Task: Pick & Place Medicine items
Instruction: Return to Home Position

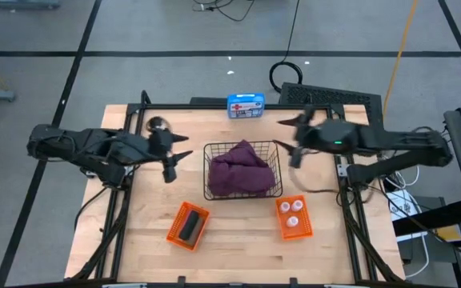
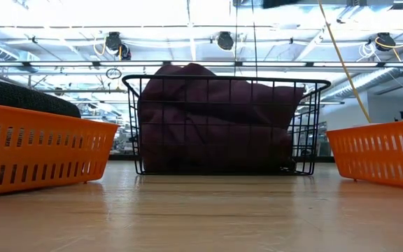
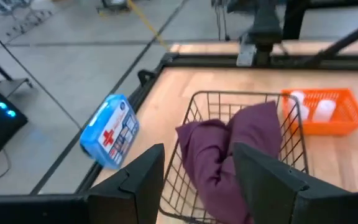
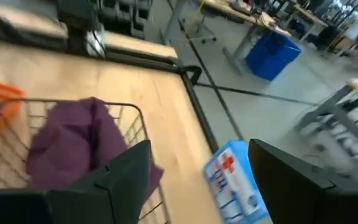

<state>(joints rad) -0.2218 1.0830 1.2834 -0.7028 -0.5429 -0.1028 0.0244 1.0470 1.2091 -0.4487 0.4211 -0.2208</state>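
Left gripper: I am watching the left gripper hovering over the worktop just beside the left side of the wire basket; its fingers are standing well apart and I am seeing nothing between them

Right gripper: I am watching the right gripper hanging near the far right corner of the wire basket; its fingers are spread wide and are gripping nothing

Maroon pouch: the maroon pouch is lying bunched up inside the wire basket in the middle of the worktop, filling most of it; in the low view it is bulging a little above the rim

Dark-grey piece: the dark-grey piece is lying in the left orange basket, which is sitting toward the near edge, left of the wire basket and apart from it

White bottles: the white bottles are standing in the right orange basket, toward the near edge on the right of the wire basket; I am making out at least two white tops

First-aid box: a blue first-aid box is standing at the far edge of the worktop, behind the wire basket and apart from it
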